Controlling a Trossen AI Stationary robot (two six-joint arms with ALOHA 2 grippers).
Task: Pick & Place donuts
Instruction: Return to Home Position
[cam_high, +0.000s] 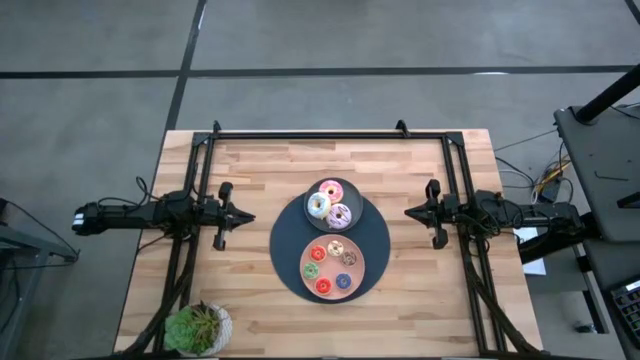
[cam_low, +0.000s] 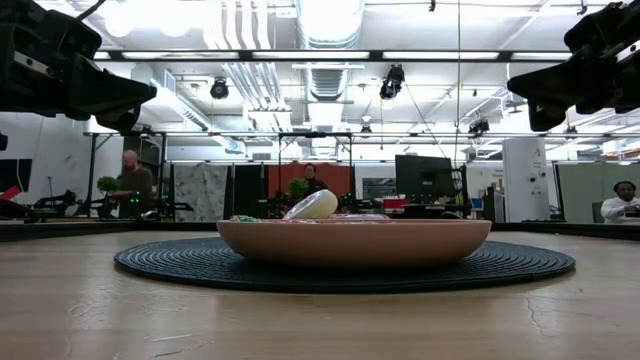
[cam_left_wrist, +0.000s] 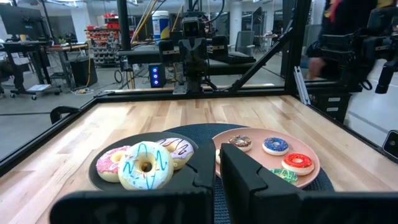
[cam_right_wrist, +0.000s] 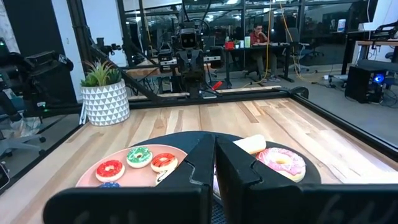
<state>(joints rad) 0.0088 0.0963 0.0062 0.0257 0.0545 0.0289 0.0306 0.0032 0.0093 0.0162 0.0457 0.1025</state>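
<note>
**A:** From overhead, where are the arms?

**B:** The left gripper and the right gripper point at each other across the pale wooden table. Each has its fingers pinched together with nothing between them.

**A:** And the donuts?

**B:** Midway between the two sets of jaws, well apart from both, on a round dark woven mat. Three large frosted toy donuts lie on a flat round grey plate. Six tiny toy donuts lie in a flat round pink plate just beside it.

**A:** At table height?

**B:** The pink plate sits on the mat, below and between the raised jaws. A white-frosted donut shows above its rim.

**A:** The left wrist camera?

**B:** Its fingers stand almost touching, with only a slit between them, and hold nothing. Both plates lie just ahead of them.

**A:** The right wrist?

**B:** The fingertips meet, gripping nothing. The plates lie just ahead, and a green succulent in a white patterned pot stands well beyond, off to one side.
</note>
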